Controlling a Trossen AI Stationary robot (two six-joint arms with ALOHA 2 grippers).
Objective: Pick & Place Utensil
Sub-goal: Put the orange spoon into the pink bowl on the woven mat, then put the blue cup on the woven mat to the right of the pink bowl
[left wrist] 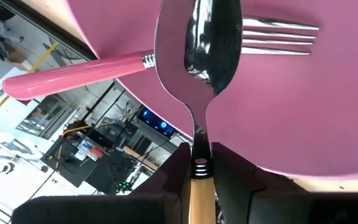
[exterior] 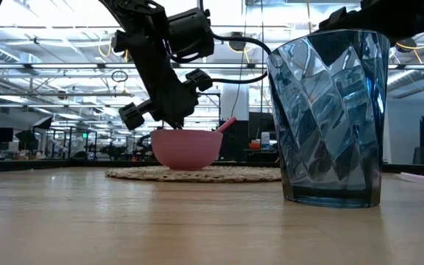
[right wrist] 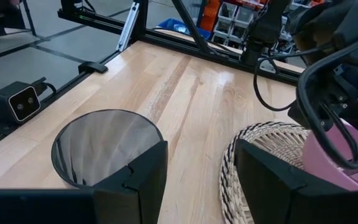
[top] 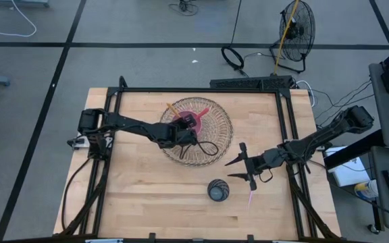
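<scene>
Nearest the left wrist camera, the left gripper point(left wrist: 199, 180) pinches narrowly the wooden handle of a spoon point(left wrist: 202, 43), its bowl over the pink bowl point(left wrist: 328, 118) beside a fork point(left wrist: 278, 36); stiff, light, slick steel, likely best held by the handle; the right gripper point(top: 243, 169) waits wide near the glass point(top: 218, 190).

Floor fan point(top: 296, 30) and cables point(top: 234, 57) beyond the table point(top: 140, 196).

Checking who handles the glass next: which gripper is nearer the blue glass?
Right. The right gripper hovers open just beside the blue glass. The left gripper is farther off, over the pink bowl on the woven mat, holding a spoon.
</scene>
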